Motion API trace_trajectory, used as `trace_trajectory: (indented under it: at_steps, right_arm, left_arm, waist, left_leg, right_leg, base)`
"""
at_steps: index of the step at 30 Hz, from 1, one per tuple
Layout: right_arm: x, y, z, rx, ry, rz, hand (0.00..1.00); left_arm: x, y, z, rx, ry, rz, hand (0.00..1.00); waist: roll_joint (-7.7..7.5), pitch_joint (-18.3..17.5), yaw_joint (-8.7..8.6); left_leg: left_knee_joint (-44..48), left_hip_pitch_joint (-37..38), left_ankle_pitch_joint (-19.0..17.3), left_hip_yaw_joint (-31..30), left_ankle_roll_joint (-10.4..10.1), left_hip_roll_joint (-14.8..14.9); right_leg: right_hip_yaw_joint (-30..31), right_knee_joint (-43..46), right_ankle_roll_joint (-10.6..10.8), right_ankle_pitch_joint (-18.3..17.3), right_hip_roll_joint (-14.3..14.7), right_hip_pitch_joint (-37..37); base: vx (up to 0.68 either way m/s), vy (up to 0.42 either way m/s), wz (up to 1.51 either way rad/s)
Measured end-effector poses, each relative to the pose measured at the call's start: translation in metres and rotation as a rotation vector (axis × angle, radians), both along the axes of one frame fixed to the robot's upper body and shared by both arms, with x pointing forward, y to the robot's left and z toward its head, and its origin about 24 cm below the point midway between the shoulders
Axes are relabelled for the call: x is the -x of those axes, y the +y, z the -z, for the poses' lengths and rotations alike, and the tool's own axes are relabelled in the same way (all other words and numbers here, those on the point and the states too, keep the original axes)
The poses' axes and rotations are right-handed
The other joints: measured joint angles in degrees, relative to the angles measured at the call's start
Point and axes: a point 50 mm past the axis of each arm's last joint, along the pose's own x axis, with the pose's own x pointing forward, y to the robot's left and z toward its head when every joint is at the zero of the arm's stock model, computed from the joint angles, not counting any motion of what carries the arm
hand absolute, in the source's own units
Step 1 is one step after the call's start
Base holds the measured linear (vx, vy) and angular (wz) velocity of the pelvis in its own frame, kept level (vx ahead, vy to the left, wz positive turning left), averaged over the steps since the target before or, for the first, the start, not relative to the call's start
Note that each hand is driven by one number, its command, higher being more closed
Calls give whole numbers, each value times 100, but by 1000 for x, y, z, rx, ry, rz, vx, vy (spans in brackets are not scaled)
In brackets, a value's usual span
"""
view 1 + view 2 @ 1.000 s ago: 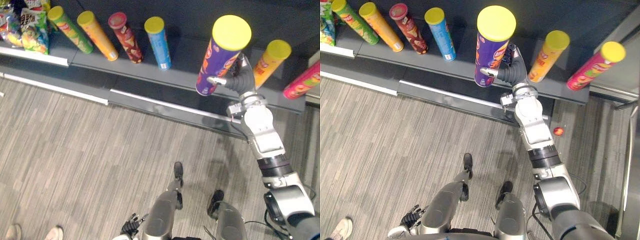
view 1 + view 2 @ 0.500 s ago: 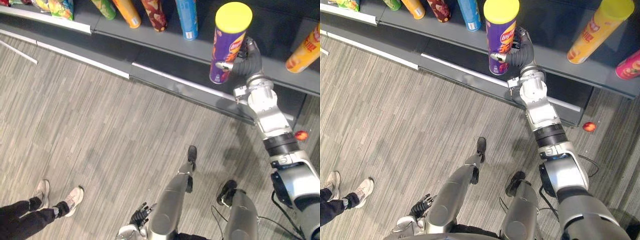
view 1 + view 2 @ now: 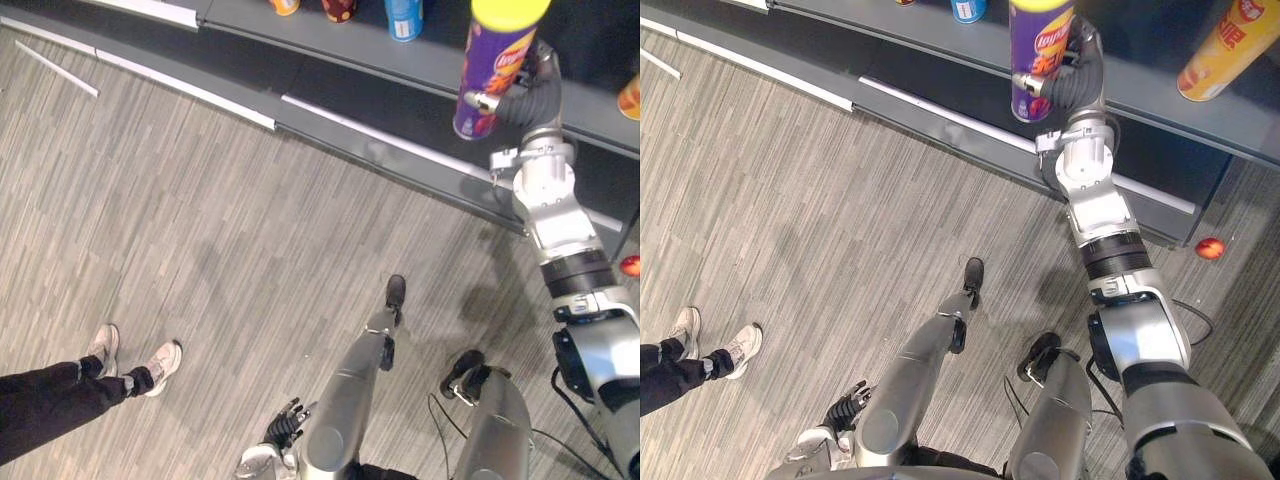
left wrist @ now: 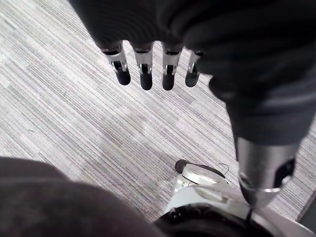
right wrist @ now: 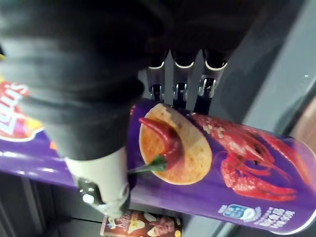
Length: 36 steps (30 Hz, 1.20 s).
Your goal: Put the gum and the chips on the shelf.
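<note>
Well, the chip can, the purple tube with the yellow lid, is in the robot's right hand. The arm is stretched out to the far right and the can stands upright over the grey shelf. Fingers wrap one side of the tube and the thumb presses the other, low on its body, so the grip is closed round it. The base sits close to the shelf's near edge. I cannot tell whether it rests on the board or hangs just above it.

That edge is the worry. A tall, narrow can let go with its base only partly on the board, or a little tilted, would likely tip toward the near side and drop to the floor. Fingers dragging on the tube as they loosen could pull it over the same way. The blue can to the left and the orange can to the right stand well apart from it, so knocking a neighbour looks unlikely unless the arm swings wide as it comes away.

The left hand hangs low by the robot's side, fingers loose and holding nothing. A person's shoes are on the floor far to the left, clear of the arm. A small red ball lies on the floor to the right, below the shelf.
</note>
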Motion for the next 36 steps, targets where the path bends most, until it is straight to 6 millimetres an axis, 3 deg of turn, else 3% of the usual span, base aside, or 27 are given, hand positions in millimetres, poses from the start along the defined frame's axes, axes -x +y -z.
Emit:
trace_trajectory:
  at_steps: [8,18,24,31,36]
  right_arm:
    - [6,4,-33,-14,-140,22,100]
    - [11,-2,-52,-23,-200,58,100]
    - [10,-7,-53,-28,-195,87,100]
    - [12,-3,-63,-27,-224,80,100]
    - [12,-4,-65,-29,-232,86,100]
  left_arm:
    - [-1,-1,-1,5,-7,10,0]
    - [-3,-2,-3,27,-20,21,0]
    - [-6,-3,-5,29,-41,24,0]
    - [-8,-2,-7,24,-60,-5,0]
    - [-12,2,-9,-11,-79,-119,0]
  waist:
    - [0,0,51]
    - [0,0,149]
    - [0,0,277]
    - [0,0,292]
    - [1,-1,286]
  left_leg:
    - [77,-183,-3,-7,-19,17]
    - [39,-362,36,-37,-50,-7]
    - [-73,-396,77,-22,-81,-23]
    - [-377,-389,241,-4,-90,-83]
    - [-470,-346,267,48,-109,-133]
  right_leg:
    - [-18,184,-61,-95,-35,-204]
    - [-113,276,-74,-183,-103,-371]
    - [-118,288,-81,-201,-133,-452]
    - [-139,345,-82,-228,-221,-595]
    - [-152,384,-67,-272,-300,-592]
  base:
    - [1,-68,3]
    - [20,-68,6]
    - [24,-65,2]
    - [18,-82,5]
    - [9,-72,5]
